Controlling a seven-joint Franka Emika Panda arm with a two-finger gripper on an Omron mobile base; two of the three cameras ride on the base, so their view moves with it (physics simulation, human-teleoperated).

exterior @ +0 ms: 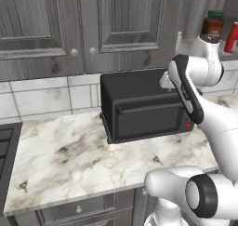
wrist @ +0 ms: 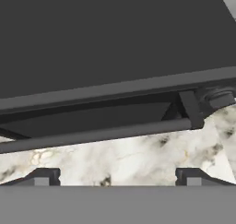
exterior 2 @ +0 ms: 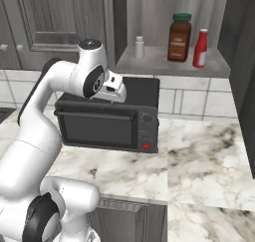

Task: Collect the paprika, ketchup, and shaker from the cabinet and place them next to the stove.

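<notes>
On the shelf board of the open cabinet [exterior 2: 164, 65] the squat brown paprika [exterior 2: 180, 37] with its green lid stands beside the red ketchup [exterior 2: 200, 48]. The tiny whitish shaker [exterior 2: 139, 47] stands apart to their left. From the other side, paprika [exterior: 213, 27] and ketchup [exterior: 231, 36] peek out behind my arm. My gripper [wrist: 118, 178] is open and holds nothing. It hangs over the top front of the black toaster oven [exterior 2: 109, 121], below and left of the shelf, looking down at the oven's handle bar [wrist: 97, 134]. The stove [exterior: 5, 150] shows at the far left edge.
The toaster oven [exterior: 144, 106] takes up the back of the marble counter [exterior: 69, 160]. Closed panelled doors with round knobs [exterior: 74, 52] hang above the counter on the left. A dark open cabinet door [exterior 2: 246, 76] stands at the right.
</notes>
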